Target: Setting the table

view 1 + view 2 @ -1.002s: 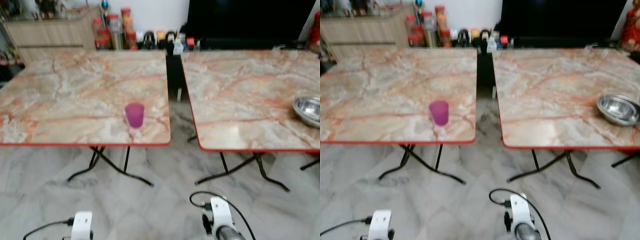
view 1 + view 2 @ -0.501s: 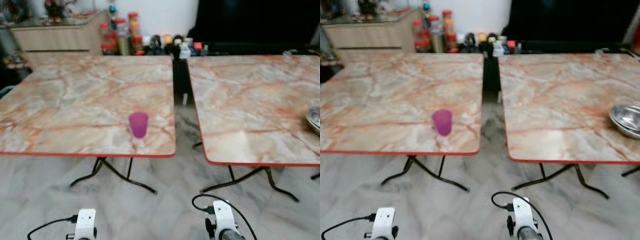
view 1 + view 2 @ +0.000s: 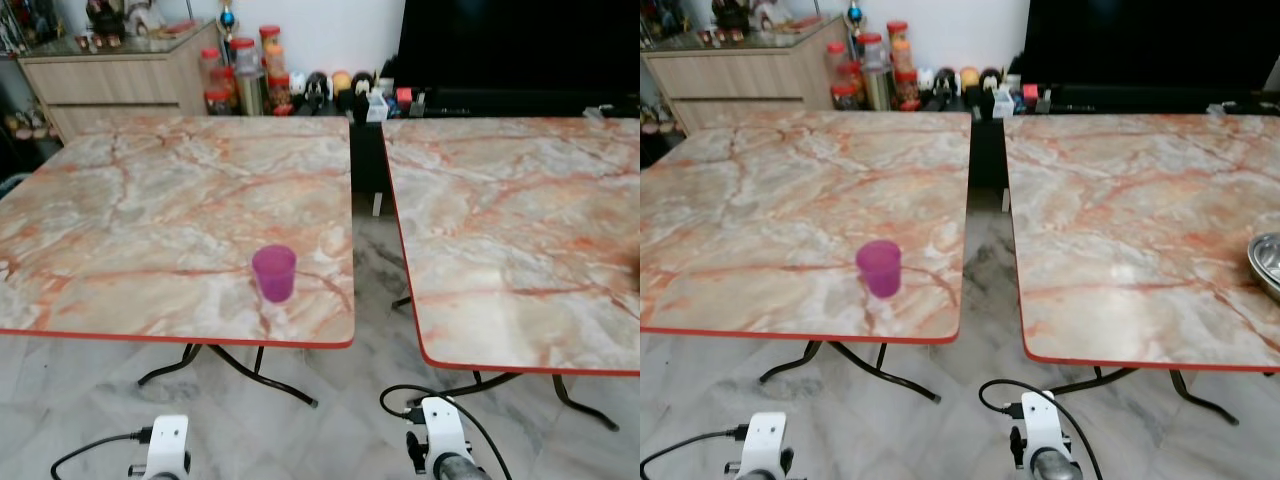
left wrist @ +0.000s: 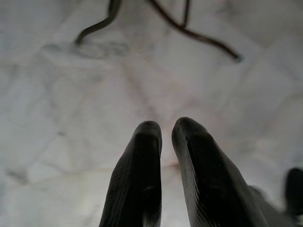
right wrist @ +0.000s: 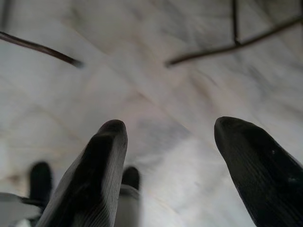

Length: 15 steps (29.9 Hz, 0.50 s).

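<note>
A purple plastic cup (image 3: 273, 273) stands upright near the front edge of the left marble-topped table (image 3: 120, 200). On the right table (image 3: 1140, 220), a steel bowl (image 3: 1267, 262) sits at the far right, cut off by the frame. Both arms hang low in front of the tables, over the floor. In the left wrist view my left gripper (image 4: 165, 128) points at the floor, fingers nearly together and holding nothing. In the right wrist view my right gripper (image 5: 168, 130) is open over the floor, empty.
A narrow gap (image 3: 368, 190) separates the two folding tables, whose black legs (image 3: 230, 365) spread out underneath. Jars and bottles (image 3: 250, 80) line the back wall beside a wooden cabinet (image 3: 110, 80). A dark TV screen (image 3: 520, 45) stands behind the right table.
The camera has moved closer and swung left, so the tables look nearer and the steel bowl has slid toward the right frame edge. The cup has not moved on its table.
</note>
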Available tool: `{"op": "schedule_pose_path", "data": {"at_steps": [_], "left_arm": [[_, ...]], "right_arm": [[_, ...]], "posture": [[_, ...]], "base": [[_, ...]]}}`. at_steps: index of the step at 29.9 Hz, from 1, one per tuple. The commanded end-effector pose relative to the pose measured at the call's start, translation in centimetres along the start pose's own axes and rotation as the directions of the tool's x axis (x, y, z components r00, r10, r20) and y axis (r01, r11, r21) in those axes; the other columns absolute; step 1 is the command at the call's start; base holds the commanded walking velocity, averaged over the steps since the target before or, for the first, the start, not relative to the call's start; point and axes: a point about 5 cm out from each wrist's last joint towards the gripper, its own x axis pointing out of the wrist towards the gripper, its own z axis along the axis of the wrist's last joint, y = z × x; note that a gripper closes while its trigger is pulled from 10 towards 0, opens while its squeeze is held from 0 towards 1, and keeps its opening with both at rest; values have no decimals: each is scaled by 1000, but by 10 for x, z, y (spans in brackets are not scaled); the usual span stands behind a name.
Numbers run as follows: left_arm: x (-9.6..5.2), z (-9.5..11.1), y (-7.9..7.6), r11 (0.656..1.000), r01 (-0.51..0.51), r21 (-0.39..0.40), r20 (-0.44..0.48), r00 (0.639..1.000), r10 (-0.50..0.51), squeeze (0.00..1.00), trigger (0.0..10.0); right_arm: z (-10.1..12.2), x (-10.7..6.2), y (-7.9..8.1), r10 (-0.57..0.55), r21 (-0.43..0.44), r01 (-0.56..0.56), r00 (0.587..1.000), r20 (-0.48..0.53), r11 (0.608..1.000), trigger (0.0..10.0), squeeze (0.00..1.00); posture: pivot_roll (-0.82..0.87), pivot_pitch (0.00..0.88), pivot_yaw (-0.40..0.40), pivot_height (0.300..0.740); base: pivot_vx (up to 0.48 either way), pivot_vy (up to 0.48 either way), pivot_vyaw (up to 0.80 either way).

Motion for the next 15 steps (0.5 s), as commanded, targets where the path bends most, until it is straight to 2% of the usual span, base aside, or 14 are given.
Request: {"op": "schedule_pose_path", "data": {"at_steps": [1,8,11,12,14,15], "left_arm": [[-3,-8,10,999,-38,-20,-21,999,38,0,10000],[-7,-12,37,979,-175,-108,-1,984,176,0,10000],[-9,-4,57,942,-298,-152,36,951,306,0,10000],[-9,-4,56,942,-298,-152,36,951,307,0,10000],[-14,3,83,864,-463,-199,48,876,481,0,10000],[-18,7,96,809,-544,-221,56,822,567,0,10000]], "right_arm": [[3,0,3,5,2,-5,1000,8,1000,10000,0],[0,0,4,4,3,-4,1000,3,1000,10000,0],[1,0,4,3,2,-3,1000,4,1000,10000,0],[1,0,4,3,2,-3,1000,4,1000,10000,0],[1,0,4,3,0,-3,1000,5,1000,10000,0],[1,0,4,3,-1,-3,1000,5,1000,10000,0]], "posture": [[23,0,4,740],[29,0,9,740],[29,0,9,740],[29,0,9,740],[37,0,5,740],[37,0,5,740]], "base": [[0,0,0],[0,0,0],[0,0,0],[0,0,0],[0,0,0],[0,0,0]]}}
